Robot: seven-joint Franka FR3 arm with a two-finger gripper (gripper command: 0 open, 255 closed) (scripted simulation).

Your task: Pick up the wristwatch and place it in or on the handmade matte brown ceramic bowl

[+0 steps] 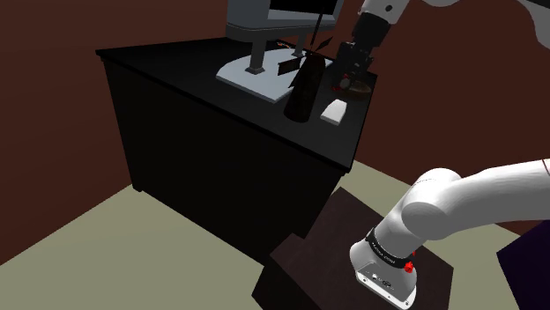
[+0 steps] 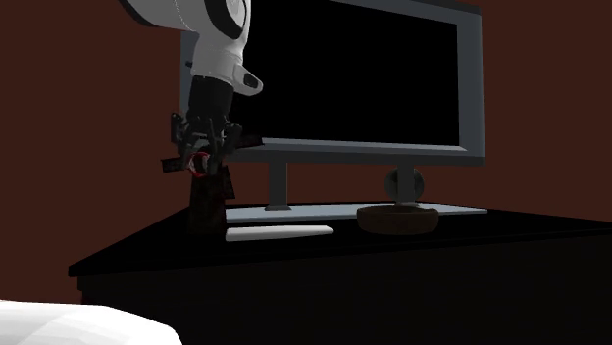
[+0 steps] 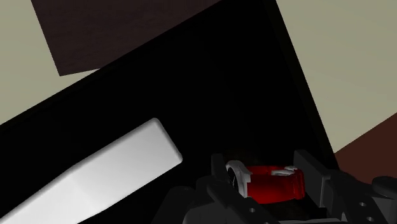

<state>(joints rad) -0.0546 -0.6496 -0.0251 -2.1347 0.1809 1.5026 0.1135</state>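
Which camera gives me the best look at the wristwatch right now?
The wrist view: the wristwatch sits close up, its red band clasped between the jaws. The second exterior view shows a small red patch of it at the jaws. In the shoulder view it is too small to tell.

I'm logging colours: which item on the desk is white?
The flat slab; the bowl is brown, the tall vessel dark, the monitor grey.

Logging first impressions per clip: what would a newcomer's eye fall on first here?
The big grey-framed black-screen monitor on the black desk dominates. At the second exterior view's left, the black end effector hangs above the desk, shut on a red wristwatch. A shallow brown bowl sits by the monitor's base.
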